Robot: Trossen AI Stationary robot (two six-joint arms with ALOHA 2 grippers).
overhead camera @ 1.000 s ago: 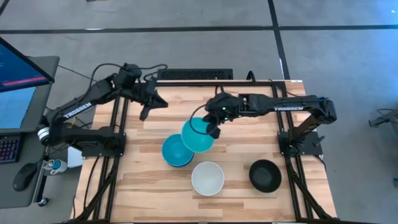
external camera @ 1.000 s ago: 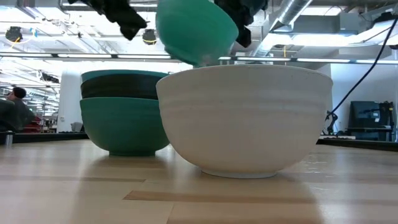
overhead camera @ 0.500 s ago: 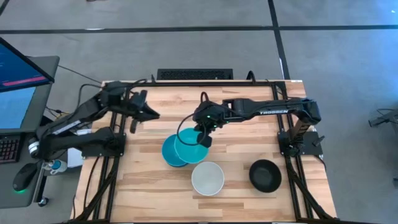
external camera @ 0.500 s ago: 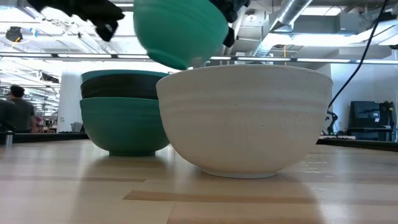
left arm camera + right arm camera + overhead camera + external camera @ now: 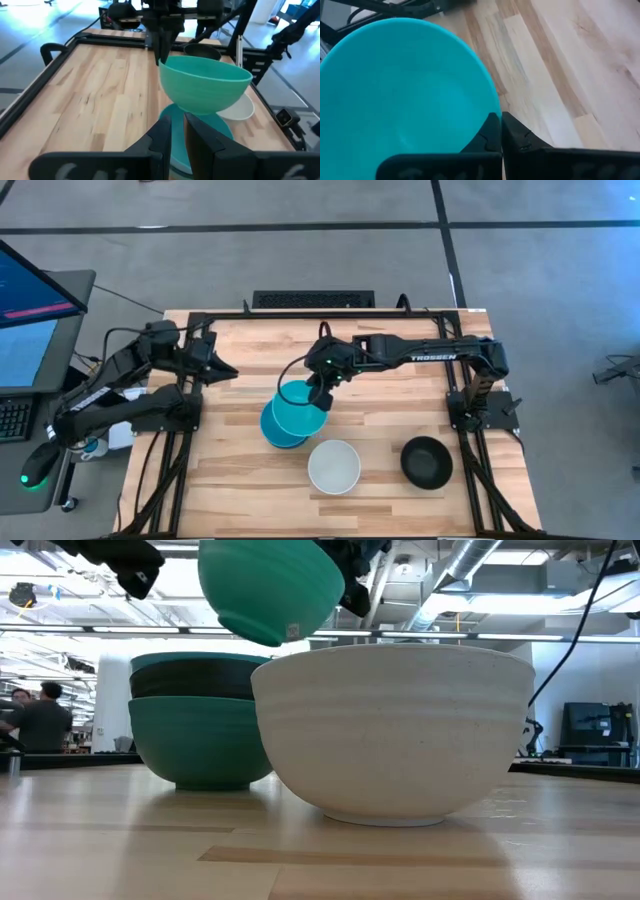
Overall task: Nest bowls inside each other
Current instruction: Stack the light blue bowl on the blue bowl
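My right gripper (image 5: 318,387) is shut on a cyan bowl (image 5: 299,409) and carries it in the air, just above a stack of nested bowls (image 5: 272,427). Seen level, that stack (image 5: 200,720) shows a teal bowl, a black one inside it and another rim on top, its base on the table. The cyan bowl (image 5: 270,588) hangs tilted over it. A white bowl (image 5: 334,466) and a black bowl (image 5: 426,461) stand alone near the near edge. My left gripper (image 5: 226,371) is part open, off to the left, touching nothing. My right gripper pinches the cyan bowl's rim (image 5: 491,106) on its far-right side, one finger inside the bowl and one outside. The fingers (image 5: 161,47) come from above, slanting down. The bowl is lifted clear and hangs tilted, its base (image 5: 262,635) lowest and above the stack.
The white bowl (image 5: 395,730) sits right beside the stack, to its near right. A black frame (image 5: 310,311) runs round the table's far edge and sides. Bare wood lies on the far half (image 5: 400,395). People (image 5: 40,720) stand in the room behind.
My right gripper has carried the cyan bowl toward the table's left and a little toward the near edge, from beside the stack to above it, and kept it at about the same height. My left arm has drawn back toward the left edge.
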